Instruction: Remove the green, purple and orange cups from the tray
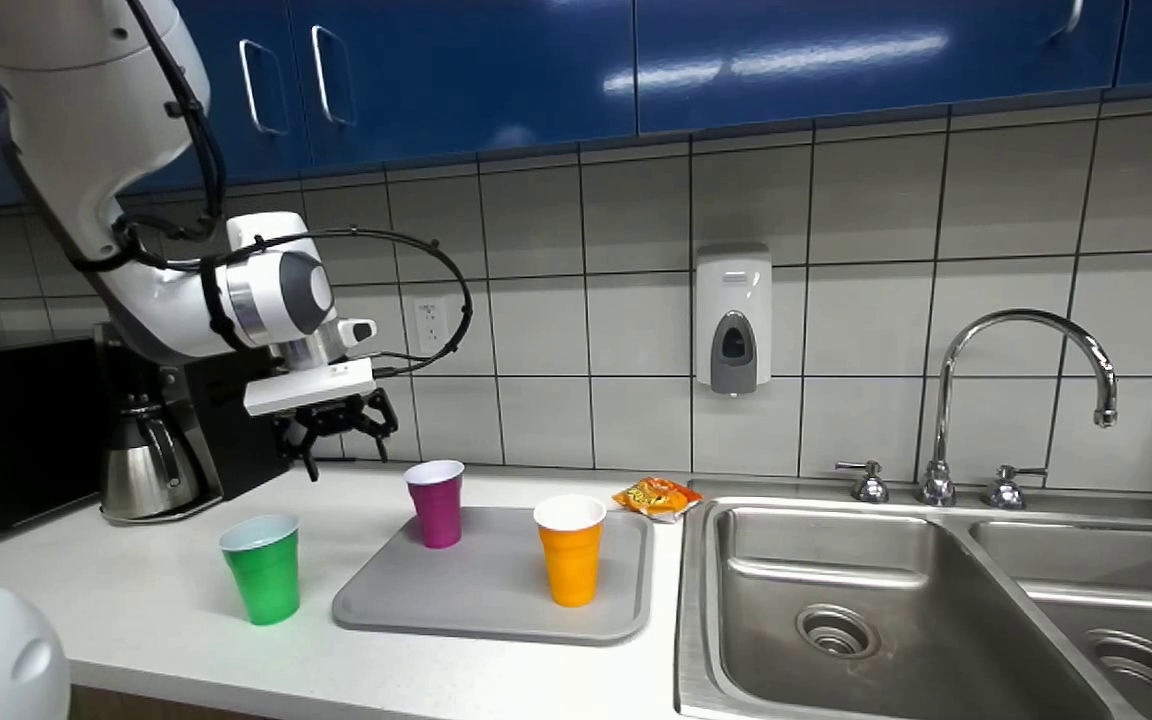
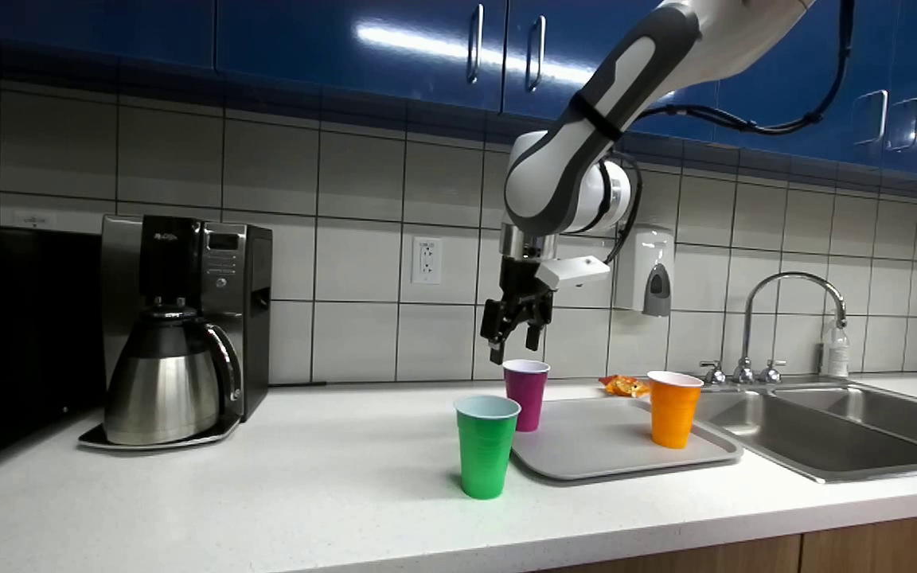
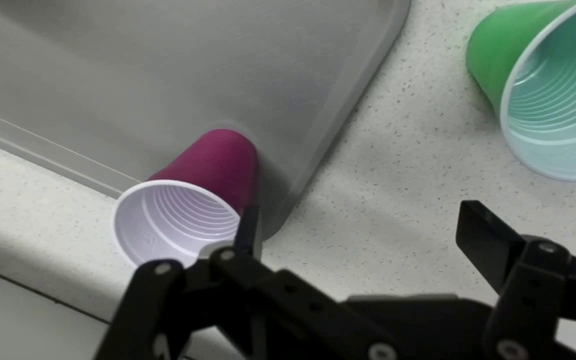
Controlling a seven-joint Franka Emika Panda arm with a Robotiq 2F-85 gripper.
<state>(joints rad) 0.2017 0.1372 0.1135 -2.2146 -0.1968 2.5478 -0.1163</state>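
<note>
A: Clock flat on the tray (image 1: 496, 585), twelve at the tiled wall (image 1: 536, 330). Left to right, what could go wrong for us?

B: Green cup (image 1: 266, 580), eight o'clock, upright on the worktop (image 1: 161, 620), off the tray; near enough that we could clip it. Jaws, aloft toward ten: spread, nothing between. Purple cup (image 1: 438, 510), ten o'clock, upright on the tray. In the wrist view one jaw overlaps its lip and the gap lies off to the side; if we dropped straight down uncentred, we'd probably tip it. Tray's rim, near it, could stop a jaw short. Orange cup (image 1: 573, 560), four o'clock, upright on the tray; too firm a squeeze might buckle it.

A: And contents, same order?

B: Coffee pot (image 1: 144, 485), well out between nine and ten: lidded, contents hidden. Green: pale inside, nothing showing in the part we see. Purple: ribbed inner wall, bottom out of sight. Orange: pale inside; we can't tell more. Tray: purple and orange.
</note>
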